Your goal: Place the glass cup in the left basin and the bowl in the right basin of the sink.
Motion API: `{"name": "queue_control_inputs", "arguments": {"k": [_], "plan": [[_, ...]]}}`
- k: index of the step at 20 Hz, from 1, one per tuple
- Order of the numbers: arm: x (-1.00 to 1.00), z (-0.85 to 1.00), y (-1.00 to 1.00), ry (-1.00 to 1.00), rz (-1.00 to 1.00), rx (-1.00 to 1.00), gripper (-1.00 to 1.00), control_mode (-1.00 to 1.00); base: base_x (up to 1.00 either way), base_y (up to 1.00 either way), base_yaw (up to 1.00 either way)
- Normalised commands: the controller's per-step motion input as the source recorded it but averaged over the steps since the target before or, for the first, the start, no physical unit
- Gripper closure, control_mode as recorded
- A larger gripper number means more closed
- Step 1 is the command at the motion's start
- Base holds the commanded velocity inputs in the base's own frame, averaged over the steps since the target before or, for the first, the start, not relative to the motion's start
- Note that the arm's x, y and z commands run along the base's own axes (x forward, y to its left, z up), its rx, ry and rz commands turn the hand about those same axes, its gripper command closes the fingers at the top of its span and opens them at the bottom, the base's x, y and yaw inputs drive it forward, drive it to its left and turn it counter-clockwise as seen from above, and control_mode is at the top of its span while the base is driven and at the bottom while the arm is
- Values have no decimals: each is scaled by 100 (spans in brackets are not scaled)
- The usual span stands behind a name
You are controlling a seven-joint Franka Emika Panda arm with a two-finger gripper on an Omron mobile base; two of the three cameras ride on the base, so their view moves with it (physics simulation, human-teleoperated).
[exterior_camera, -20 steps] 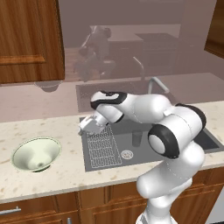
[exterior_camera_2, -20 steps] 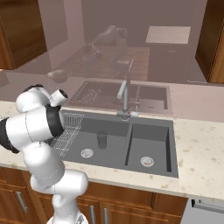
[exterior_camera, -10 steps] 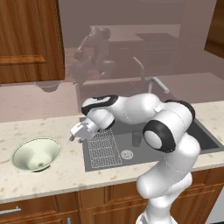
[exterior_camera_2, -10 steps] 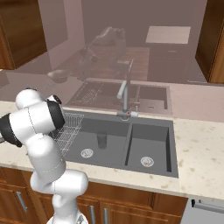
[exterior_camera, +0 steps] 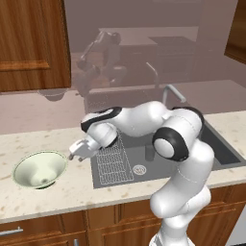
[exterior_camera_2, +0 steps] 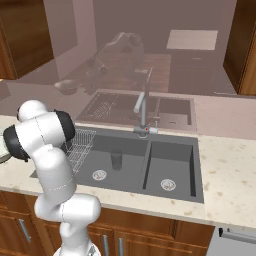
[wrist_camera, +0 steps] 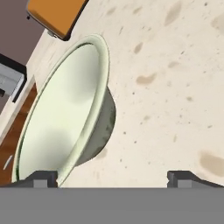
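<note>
While stretched leftward, the gripper (exterior_camera: 72, 154) gapes beside the bowl (exterior_camera: 39, 169).

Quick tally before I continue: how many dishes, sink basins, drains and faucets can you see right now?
Dishes: 2, the bowl on the counter and the glass cup in the left basin.
Basins: 2, left basin and right basin.
Drains: 2.
Faucets: 1, the faucet.
Total: 7.

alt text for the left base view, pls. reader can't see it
White robot arm reaches left over a speckled counter, its open gripper hanging just right of the pale bowl that sits on the counter. Behind the arm, the glass cup stands in the left basin of the dark sink, beside its wire rack.
</note>
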Motion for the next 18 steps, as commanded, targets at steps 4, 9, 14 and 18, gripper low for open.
{"name": "queue_control_inputs", "arguments": {"k": [4, 9, 14, 18], "plan": [[0, 0, 25, -4, 0, 0, -100, -100, 0, 0, 0], [0, 0, 21, -5, 0, 0, -100, -100, 0, 0, 0], [0, 0, 22, -3, 0, 0, -100, -100, 0, 0, 0], [3, 0, 21, -1, 0, 0, -100, -100, 0, 0, 0]]}}
